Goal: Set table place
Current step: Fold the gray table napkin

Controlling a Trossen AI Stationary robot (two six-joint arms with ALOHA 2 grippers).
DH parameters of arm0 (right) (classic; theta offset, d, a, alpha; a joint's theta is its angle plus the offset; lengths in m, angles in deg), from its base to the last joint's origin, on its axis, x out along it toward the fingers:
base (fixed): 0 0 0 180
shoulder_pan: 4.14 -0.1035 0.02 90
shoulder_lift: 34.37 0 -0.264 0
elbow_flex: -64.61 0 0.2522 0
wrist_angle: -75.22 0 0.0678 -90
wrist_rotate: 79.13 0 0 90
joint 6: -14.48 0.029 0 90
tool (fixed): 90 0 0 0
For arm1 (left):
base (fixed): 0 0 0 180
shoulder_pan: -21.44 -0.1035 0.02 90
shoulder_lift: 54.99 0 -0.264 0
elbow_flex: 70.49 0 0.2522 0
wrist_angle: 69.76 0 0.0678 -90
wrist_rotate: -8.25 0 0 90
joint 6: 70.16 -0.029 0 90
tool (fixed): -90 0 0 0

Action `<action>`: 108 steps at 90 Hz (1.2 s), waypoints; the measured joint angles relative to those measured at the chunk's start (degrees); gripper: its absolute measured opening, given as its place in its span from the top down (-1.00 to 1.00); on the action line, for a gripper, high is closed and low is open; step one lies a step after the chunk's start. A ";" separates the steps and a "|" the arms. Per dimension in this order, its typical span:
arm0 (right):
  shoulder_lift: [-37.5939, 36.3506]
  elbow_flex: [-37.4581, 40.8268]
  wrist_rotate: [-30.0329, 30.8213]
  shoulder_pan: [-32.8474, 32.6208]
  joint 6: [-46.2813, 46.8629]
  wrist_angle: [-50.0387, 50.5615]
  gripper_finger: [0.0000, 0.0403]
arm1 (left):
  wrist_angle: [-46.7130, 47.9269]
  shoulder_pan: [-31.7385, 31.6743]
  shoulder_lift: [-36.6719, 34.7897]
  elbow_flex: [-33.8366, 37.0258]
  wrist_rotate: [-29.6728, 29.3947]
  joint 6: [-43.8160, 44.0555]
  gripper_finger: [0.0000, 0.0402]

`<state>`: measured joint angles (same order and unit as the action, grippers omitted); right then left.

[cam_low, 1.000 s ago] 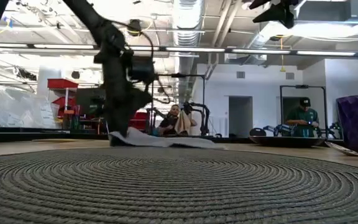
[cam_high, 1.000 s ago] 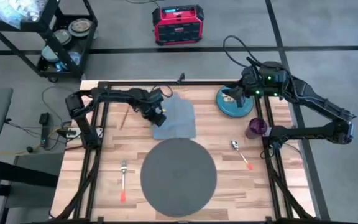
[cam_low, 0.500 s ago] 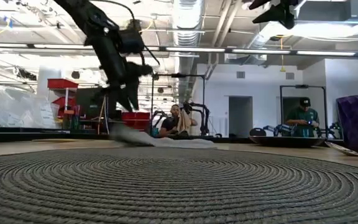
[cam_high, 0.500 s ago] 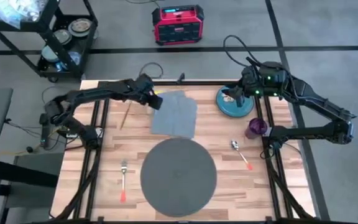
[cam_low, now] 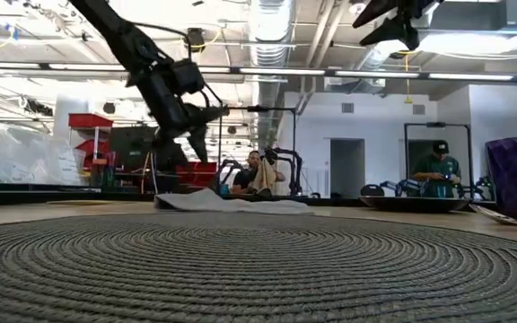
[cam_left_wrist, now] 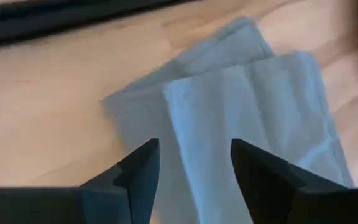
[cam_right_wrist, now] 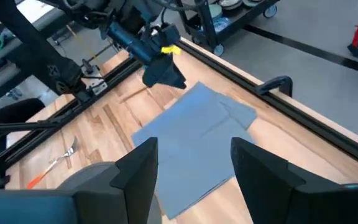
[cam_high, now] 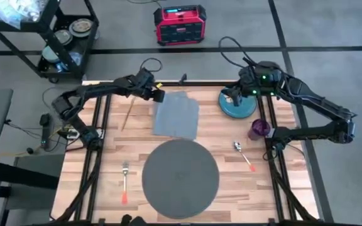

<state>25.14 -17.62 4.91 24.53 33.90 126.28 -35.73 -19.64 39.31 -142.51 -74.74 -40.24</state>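
At twelve o'clock of the placemat (cam_high: 180,178) on the counter (cam_high: 112,150), the napkin (cam_high: 176,115) lies flat and free. Left gripper (cam_high: 159,97), fingers apart, hovers above its corner; right gripper (cam_high: 230,98), also parted, hangs over the plate (cam_high: 237,104), likely next.

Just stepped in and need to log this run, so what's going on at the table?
A two-armed robot is setting a table place. The left gripper hangs open and empty over the far left corner of the grey napkin, which lies flat on the table. The right gripper hovers open over the teal plate. The round placemat is bare; fork, spoon and purple cup lie around it.
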 joint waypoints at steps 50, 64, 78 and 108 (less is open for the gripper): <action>0.50 0.02 -0.20 0.37 0.02 -0.02 0.05 | 5.69 0.87 5.61 -4.97 -4.07 -4.15 0.09; 0.48 0.02 -0.18 1.18 0.03 -0.15 0.05 | 5.51 1.11 6.21 -4.89 -4.01 -3.98 0.09; 0.48 0.02 -0.21 1.38 0.02 -0.10 0.05 | 4.36 1.20 6.14 -4.89 -4.20 -3.92 0.09; 0.48 0.02 -0.20 1.84 -0.46 -0.04 0.05 | 2.69 2.04 6.14 -4.89 -7.45 -5.25 0.09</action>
<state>25.61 -17.60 4.71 26.37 33.44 126.24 -33.04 -17.60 45.45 -147.41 -82.19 -45.50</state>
